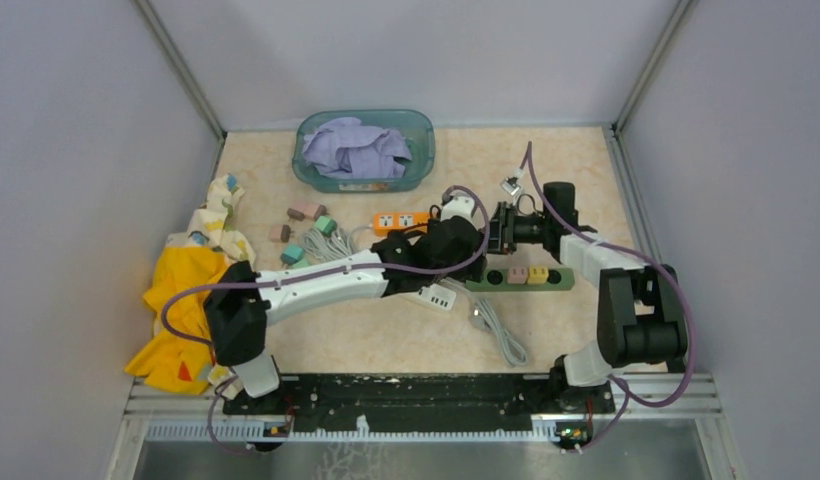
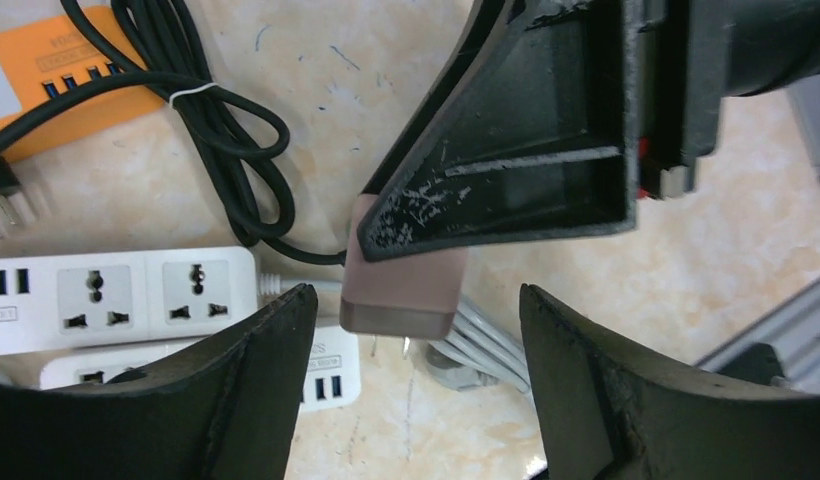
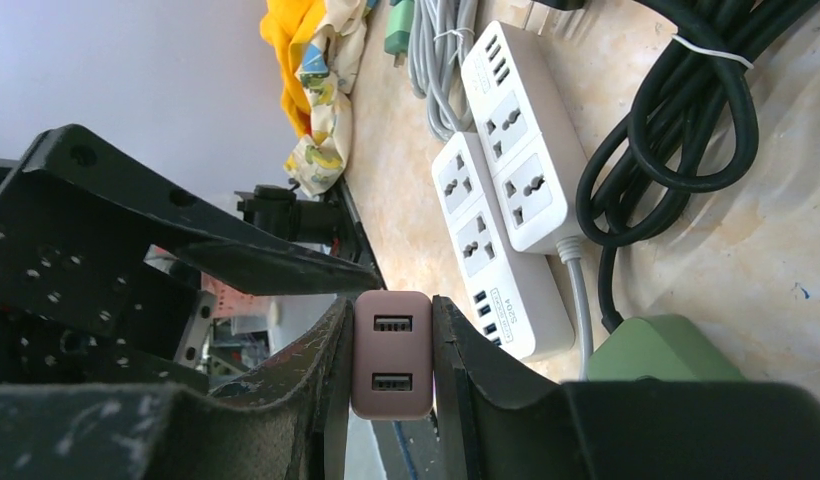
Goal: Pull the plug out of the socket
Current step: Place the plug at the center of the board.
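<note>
Right gripper (image 3: pixel 391 310) clenched on the pink two-USB plug (image 3: pixel 391 355), held in air clear of the green socket strip (image 3: pixel 666 350); left gripper (image 2: pixel 416 300) spread wide, gripping nothing; white power strip (image 3: pixel 506 180) label print readable.

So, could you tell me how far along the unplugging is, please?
Done: the plug looks pulled free, with what seems to be its prong bare above the white strips. In hand: the right hand is shut on it. Left: probably handing it over; the left hand is open beside it.
</note>
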